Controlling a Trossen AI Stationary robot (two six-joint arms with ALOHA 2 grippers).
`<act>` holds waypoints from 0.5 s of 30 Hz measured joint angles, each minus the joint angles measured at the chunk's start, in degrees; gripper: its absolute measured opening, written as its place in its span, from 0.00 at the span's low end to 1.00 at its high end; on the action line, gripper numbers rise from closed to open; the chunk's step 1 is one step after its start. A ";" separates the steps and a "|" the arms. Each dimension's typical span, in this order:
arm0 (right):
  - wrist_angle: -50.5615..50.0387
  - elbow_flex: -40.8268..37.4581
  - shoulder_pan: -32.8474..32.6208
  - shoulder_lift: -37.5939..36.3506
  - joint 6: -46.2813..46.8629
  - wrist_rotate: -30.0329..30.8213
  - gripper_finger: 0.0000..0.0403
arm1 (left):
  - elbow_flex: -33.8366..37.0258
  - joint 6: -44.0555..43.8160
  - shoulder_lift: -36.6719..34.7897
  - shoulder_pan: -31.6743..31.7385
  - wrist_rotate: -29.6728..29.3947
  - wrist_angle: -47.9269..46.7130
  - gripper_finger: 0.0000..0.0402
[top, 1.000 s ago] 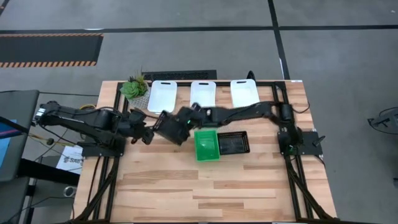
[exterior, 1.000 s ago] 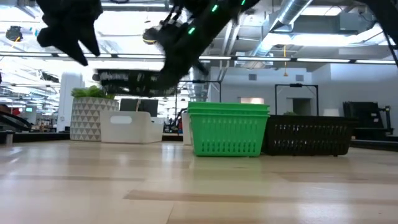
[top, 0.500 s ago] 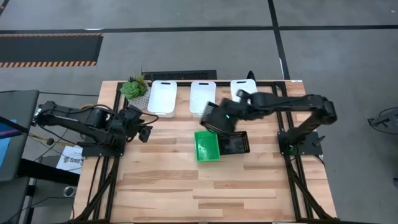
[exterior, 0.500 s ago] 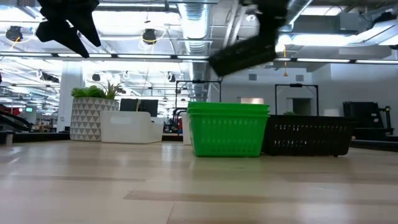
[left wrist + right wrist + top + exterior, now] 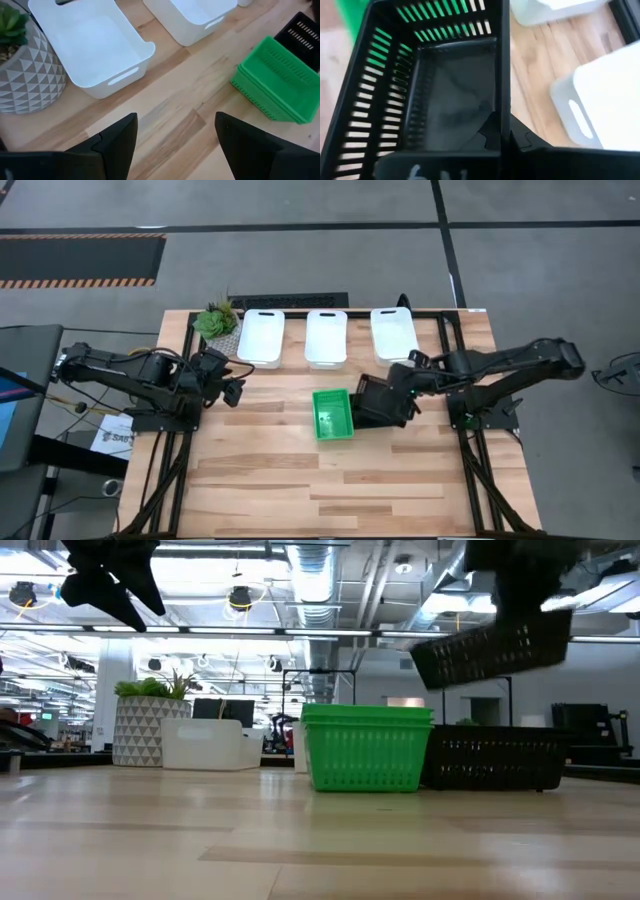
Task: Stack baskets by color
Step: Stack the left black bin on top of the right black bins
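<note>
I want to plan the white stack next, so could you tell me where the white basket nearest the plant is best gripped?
Probably the white basket's thin upright side rim, from above: it sits upright and open-topped, and the slot handle marks a wall a claw could pinch. The open left claw hovers nearby.

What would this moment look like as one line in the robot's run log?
right hand: shut on black basket, held tilted above resting black basket | left hand: open, waiting near plant | green baskets: stacked

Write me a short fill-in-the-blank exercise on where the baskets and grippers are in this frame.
1. The right gripper holds a ____ basket above the table.
2. The lifted basket hangs over another black basket, right beside the ____ stack.
3. ____ white baskets stand unstacked along the far edge.
4. The left gripper is ____.

Missing: black; green; Three; open
</note>
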State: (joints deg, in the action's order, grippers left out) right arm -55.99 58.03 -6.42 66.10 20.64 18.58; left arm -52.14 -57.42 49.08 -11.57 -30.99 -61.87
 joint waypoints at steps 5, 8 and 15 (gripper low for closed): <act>3.00 -5.46 0.06 -1.25 -3.21 -0.54 0.03 | 0.02 1.28 0.00 0.00 -0.29 0.03 0.63; 8.22 -8.39 0.08 -1.28 -6.02 -1.47 0.05 | 0.02 1.25 0.00 0.00 -0.29 0.03 0.63; 16.24 -12.56 2.51 -1.15 -12.22 -6.44 0.03 | 0.02 1.26 0.01 0.00 -0.82 0.03 0.63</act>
State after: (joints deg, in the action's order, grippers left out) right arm -39.75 45.47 -3.91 64.95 8.42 12.15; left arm -52.12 -56.16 49.09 -11.57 -31.81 -61.84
